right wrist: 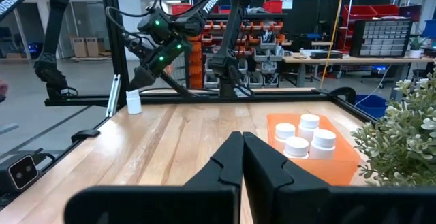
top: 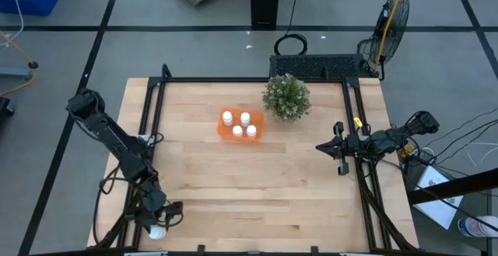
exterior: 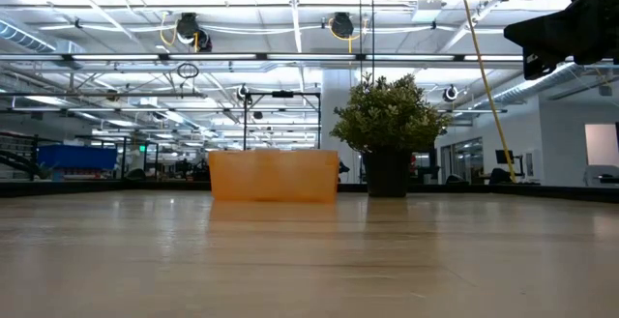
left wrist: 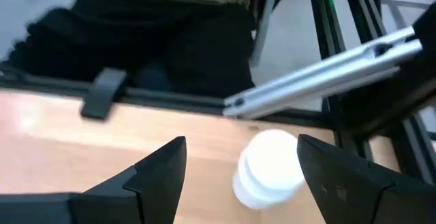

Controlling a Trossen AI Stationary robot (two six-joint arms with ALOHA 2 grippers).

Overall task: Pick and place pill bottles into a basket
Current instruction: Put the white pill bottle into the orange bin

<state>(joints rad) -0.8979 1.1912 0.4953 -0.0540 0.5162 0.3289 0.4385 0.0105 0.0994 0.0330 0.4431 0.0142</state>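
A wooden table (top: pixel 257 178) seen from above holds an orange basket (top: pixel 240 131) near the far middle, beside a green plant (top: pixel 286 96), with four white pill bottles (top: pixel 240 124) already standing inside it. The fifth bottle (left wrist: pixel 267 169) stands upright at the table's near left corner, and the left gripper (left wrist: pixel 242 173) hangs over it with its fingers (left wrist: pixel 160 173) spread to either side, not yet touching, apparently lined up to grasp it. The right gripper (right wrist: pixel 243 157) waits at the right edge, fingers pressed together and holding nothing.
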